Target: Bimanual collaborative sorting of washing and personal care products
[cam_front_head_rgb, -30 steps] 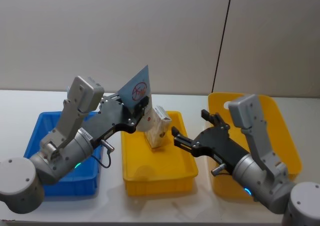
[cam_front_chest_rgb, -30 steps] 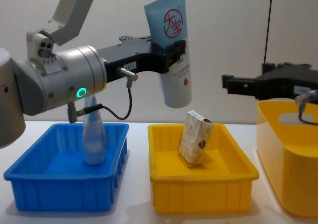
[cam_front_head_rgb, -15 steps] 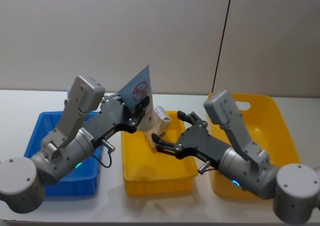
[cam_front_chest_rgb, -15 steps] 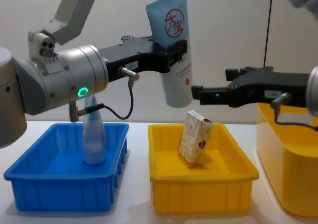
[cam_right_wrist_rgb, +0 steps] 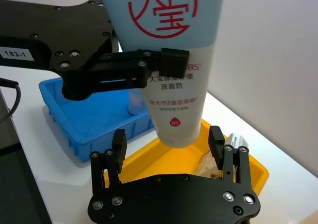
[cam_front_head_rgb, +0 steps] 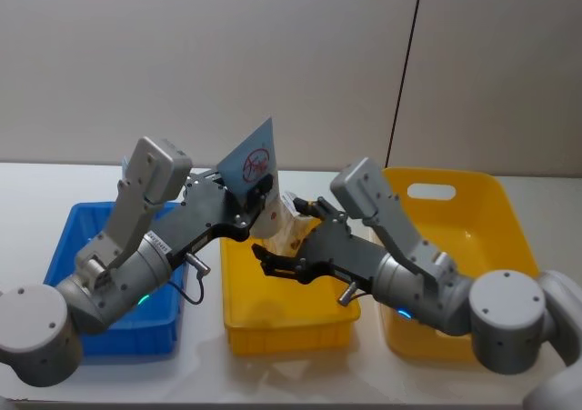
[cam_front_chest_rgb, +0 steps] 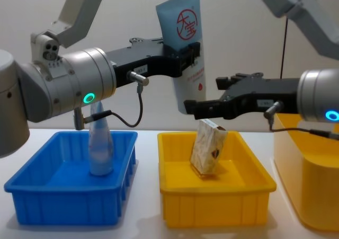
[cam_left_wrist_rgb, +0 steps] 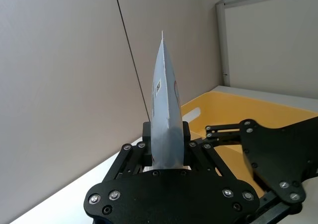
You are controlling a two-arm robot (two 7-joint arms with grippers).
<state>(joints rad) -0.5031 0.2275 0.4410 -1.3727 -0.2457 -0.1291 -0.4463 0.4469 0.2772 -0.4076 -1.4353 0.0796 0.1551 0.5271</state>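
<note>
My left gripper (cam_front_chest_rgb: pixel 183 52) is shut on a pale blue tube (cam_front_chest_rgb: pixel 186 37) with a red round logo. It holds the tube upright above the middle yellow tray (cam_front_chest_rgb: pixel 212 210), flat end up. My right gripper (cam_right_wrist_rgb: pixel 167 137) is open just below the left one, with a finger on each side of the tube's (cam_right_wrist_rgb: pixel 171 60) lower end and gaps on both sides. A beige marbled carton (cam_front_chest_rgb: pixel 207 146) leans inside the yellow tray. A second pale tube (cam_front_chest_rgb: pixel 99 143) stands in the blue tray (cam_front_chest_rgb: pixel 32 196).
A deep yellow bin (cam_front_head_rgb: pixel 509 246) stands at the right, with the right arm reaching across its near-left corner. The blue tray (cam_front_head_rgb: pixel 68 237) is on the left, under the left arm. A bare wall lies behind the table.
The right arm has swung left from beside the yellow bin, and its open gripper is now at the tube's lower end. The left arm and the tube have barely moved.
</note>
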